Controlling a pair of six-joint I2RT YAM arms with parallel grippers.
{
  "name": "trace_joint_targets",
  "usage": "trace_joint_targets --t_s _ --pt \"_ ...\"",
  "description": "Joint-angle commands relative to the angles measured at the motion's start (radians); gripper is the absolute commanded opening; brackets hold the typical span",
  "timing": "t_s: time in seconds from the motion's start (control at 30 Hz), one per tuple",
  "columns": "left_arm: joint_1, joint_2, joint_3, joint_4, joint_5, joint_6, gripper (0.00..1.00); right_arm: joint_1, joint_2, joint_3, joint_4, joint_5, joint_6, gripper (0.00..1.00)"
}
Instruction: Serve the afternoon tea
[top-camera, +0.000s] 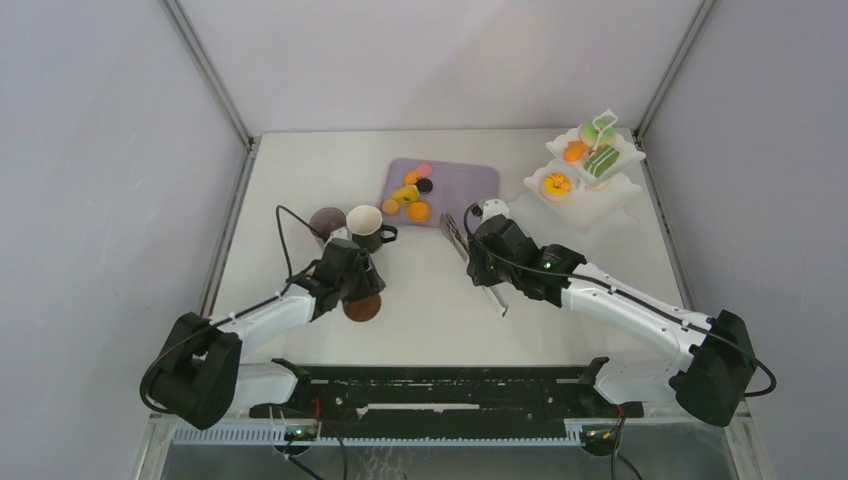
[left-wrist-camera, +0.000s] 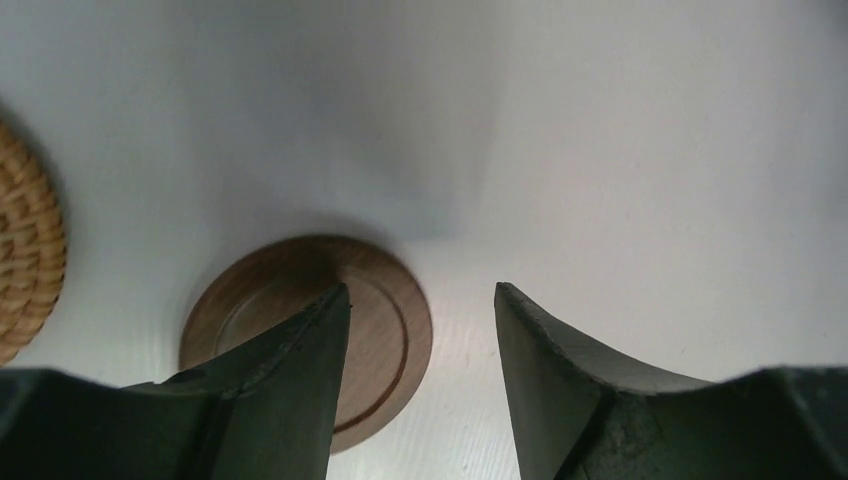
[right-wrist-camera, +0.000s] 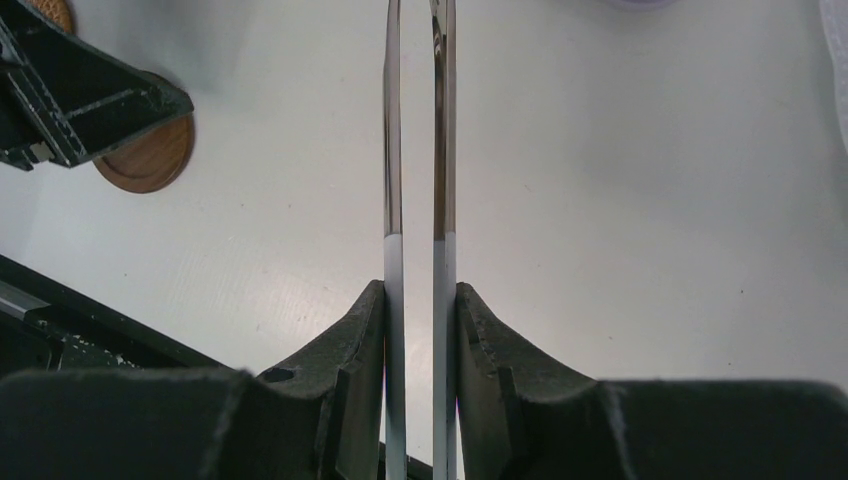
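Observation:
My left gripper (top-camera: 357, 284) is open and empty, low over a round brown wooden coaster (top-camera: 363, 308) on the table. In the left wrist view its jaws (left-wrist-camera: 420, 292) stand apart, with the coaster (left-wrist-camera: 385, 325) under the left finger. A woven coaster (left-wrist-camera: 25, 255) lies at that view's left edge. The mauve mug (top-camera: 326, 222) and the dark mug with white inside (top-camera: 365, 226) stand just beyond. My right gripper (top-camera: 482, 262) is shut on the long silver tongs (right-wrist-camera: 393, 150). Doughnuts and macarons (top-camera: 410, 195) lie on the lilac tray (top-camera: 470, 180). The white three-tier stand (top-camera: 625, 190) holds several sweets.
The tongs (top-camera: 452, 232) point over the table's middle, their tips closed on nothing. The wooden coaster (right-wrist-camera: 150, 160) and my left gripper (right-wrist-camera: 80, 100) show in the right wrist view. A black rail (top-camera: 440, 385) runs along the near edge. Grey walls enclose the table.

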Motion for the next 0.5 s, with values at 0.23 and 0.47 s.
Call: trace_joint_targets --t_s 0.23,0.47 --pt "0.039 0.085 0.058 0.055 -0.055 0.002 0.6 -0.014 -0.034 0.053 0.009 0.019 -0.005 0.31" --pt "0.059 0.12 0.099 0.05 -0.073 0.027 0.6 -0.023 -0.031 0.054 0.037 -0.01 -0.016 0.32"
